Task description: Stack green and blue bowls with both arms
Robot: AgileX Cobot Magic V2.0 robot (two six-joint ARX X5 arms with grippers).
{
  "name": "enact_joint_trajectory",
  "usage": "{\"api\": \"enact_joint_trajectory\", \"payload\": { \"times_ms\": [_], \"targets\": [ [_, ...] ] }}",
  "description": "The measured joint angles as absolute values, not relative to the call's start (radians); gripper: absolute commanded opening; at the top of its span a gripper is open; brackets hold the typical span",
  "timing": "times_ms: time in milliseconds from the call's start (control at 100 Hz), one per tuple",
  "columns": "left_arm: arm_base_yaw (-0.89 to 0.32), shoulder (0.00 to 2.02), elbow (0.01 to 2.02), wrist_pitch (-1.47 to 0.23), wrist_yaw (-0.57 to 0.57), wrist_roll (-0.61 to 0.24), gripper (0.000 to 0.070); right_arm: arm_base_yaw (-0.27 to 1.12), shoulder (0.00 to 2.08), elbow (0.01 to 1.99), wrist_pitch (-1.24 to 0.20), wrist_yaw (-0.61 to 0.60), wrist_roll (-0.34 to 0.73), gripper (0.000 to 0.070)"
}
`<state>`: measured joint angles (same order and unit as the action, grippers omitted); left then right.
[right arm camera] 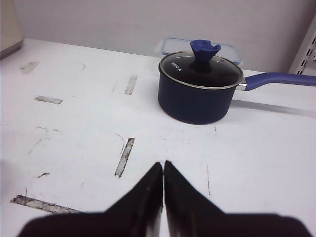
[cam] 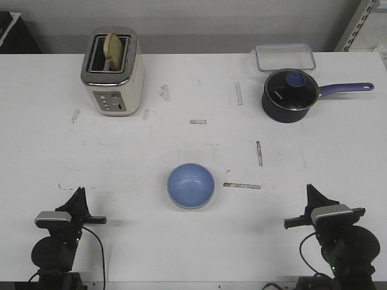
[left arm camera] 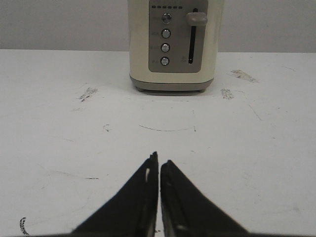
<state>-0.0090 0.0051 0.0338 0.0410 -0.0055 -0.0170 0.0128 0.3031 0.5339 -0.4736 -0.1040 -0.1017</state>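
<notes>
The blue bowl (cam: 190,186) sits upright on the white table (cam: 121,157), roughly midway between the two pincers and slightly farther out than both; a pale rim shows beneath it. Left gripper (cam: 78,192) and right gripper (cam: 311,190) are both pressed together, empty, well apart from it

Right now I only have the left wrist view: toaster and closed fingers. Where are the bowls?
Observer: The blue bowl sits mid-table in the front view, between the two arms and nearer to them than the toaster.
Operator: Green one?
Observer: No separate green bowl shows in any view. A pale edge under the blue bowl's near rim might be it, but I can't tell.
Operator: Right gripper?
Observer: The right gripper is shut and empty, pointing toward the navy saucepan.
</notes>
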Motion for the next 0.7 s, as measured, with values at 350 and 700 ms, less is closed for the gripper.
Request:
{"api": "enact_joint_trajectory", "payload": {
  "times_ms": [350,700],
  "targets": [
    [-0.009,0.005,0.034,0.041,-0.006,-0.017,0.0001,0.013,0.303,0.534,-0.474,-0.104,-0.102,0.0],
    [-0.009,0.005,0.034,0.041,-0.005,-0.017,0.0001,-0.009,0.293,0.529,-0.431,-0.102,-0.101,0.0]
  ]
}}
